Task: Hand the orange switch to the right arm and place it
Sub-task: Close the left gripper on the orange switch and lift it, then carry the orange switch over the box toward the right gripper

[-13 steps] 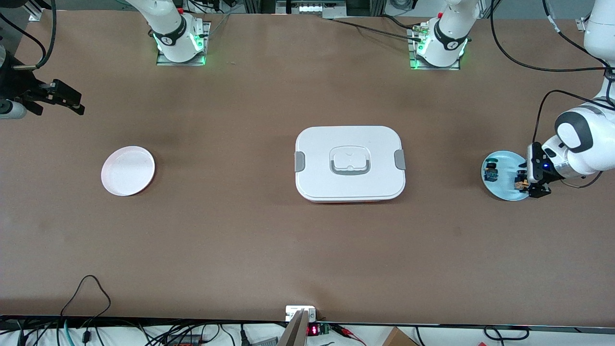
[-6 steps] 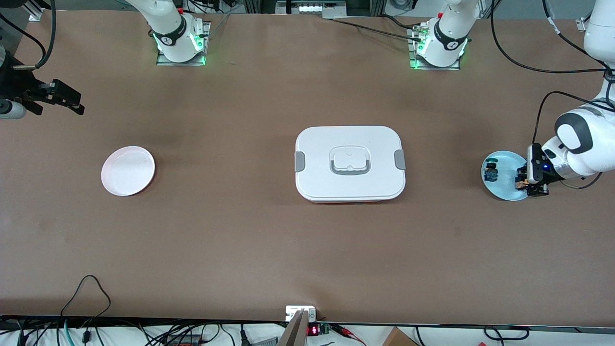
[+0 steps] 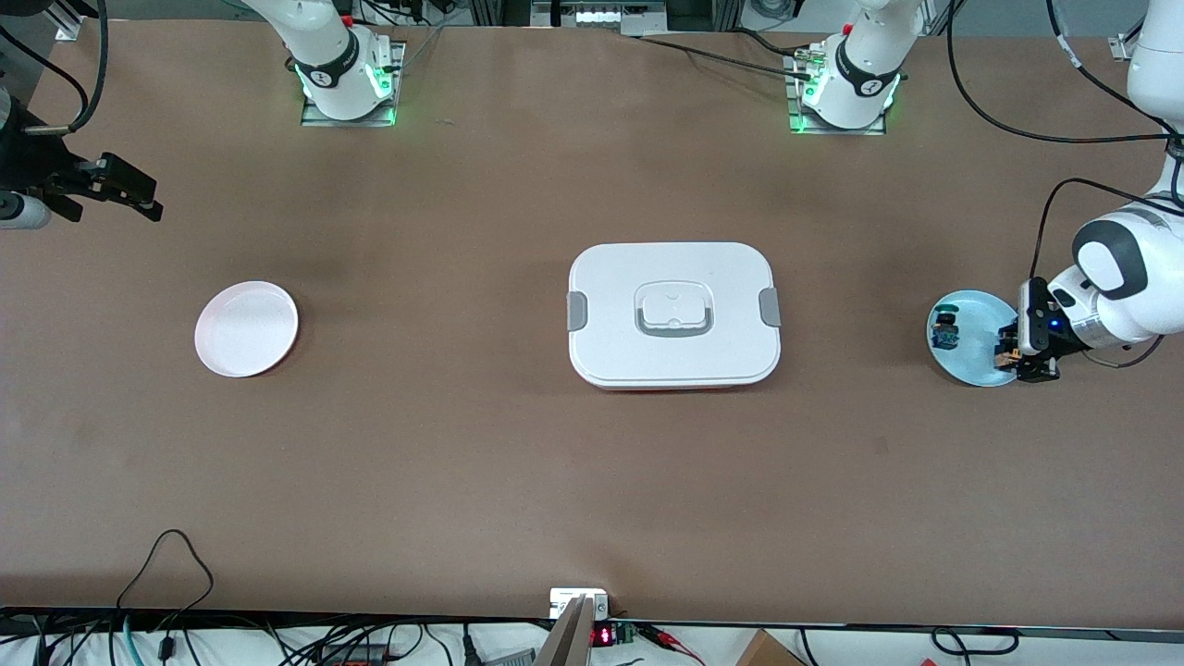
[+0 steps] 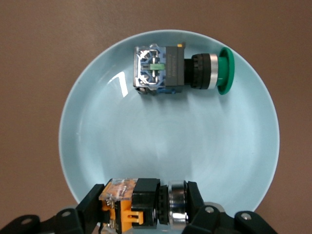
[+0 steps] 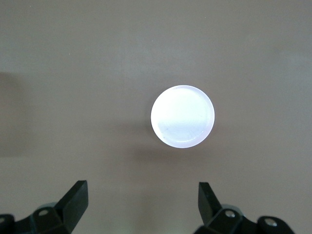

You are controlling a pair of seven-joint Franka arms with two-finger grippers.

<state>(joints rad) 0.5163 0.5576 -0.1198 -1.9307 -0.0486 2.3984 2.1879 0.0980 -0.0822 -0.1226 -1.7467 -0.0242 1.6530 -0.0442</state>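
Pickup step: left gripper point(image 4: 144, 207) fingers pinched the orange switch point(image 4: 141, 202) at the blue plate's point(image 4: 97, 146) 6 o'clock edge, right gripper point(image 5: 141, 200) waited spread, so a lift looked next.

Lighting: even, overhead, soft shadows. Glare streak on blue plate point(image 4: 122, 84); white plate point(image 5: 182, 117) overexposed above the right gripper's fingers point(image 5: 75, 199).

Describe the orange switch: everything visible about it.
The orange switch is a small push-button unit: an orange block with clear plastic and metal contacts at one end, a black middle body, and a silver threaded collar at the other. It lies on its side at the rim of the pale blue plate, at the left arm's end of the table. The left pincer is shut on it, one finger at each end. The green-capped switch lies apart from it.
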